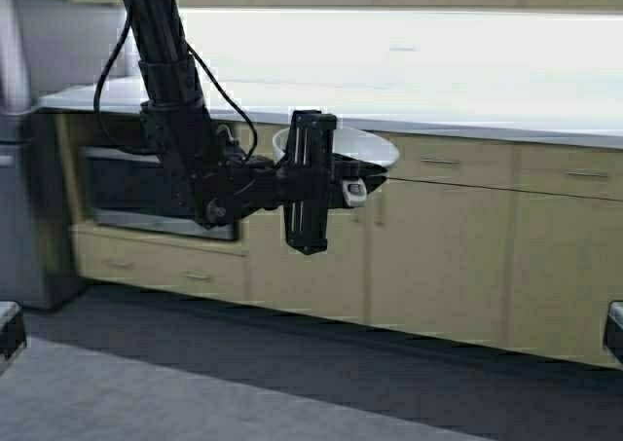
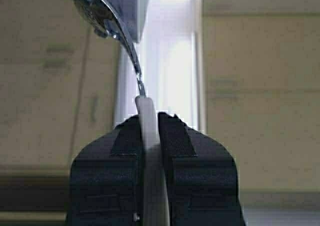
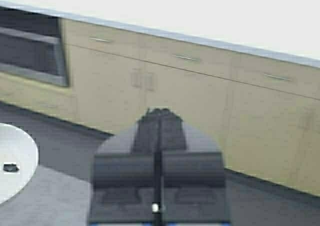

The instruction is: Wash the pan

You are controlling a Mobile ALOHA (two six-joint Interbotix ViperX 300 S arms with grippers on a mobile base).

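The pan [image 1: 339, 146], white and shallow, hangs in the air in front of the counter edge, roughly level. My left gripper [image 1: 365, 180] reaches out from the left and is shut on the pan's short pale handle. In the left wrist view the handle [image 2: 145, 110] is pinched between the two black fingers of the left gripper [image 2: 150, 118], and the pan's body [image 2: 127, 6] is held up beyond, joined to the handle by a metal bracket. My right gripper [image 3: 159, 113] is shut with nothing in it, held low and pointing at the cabinets.
A pale countertop [image 1: 458, 120] runs across the back above tan drawers and cabinet doors [image 1: 448, 256]. A built-in oven [image 1: 127, 193] sits at the left, beside a grey appliance [image 1: 18, 168]. Dark floor [image 1: 292, 353] lies between me and the cabinets.
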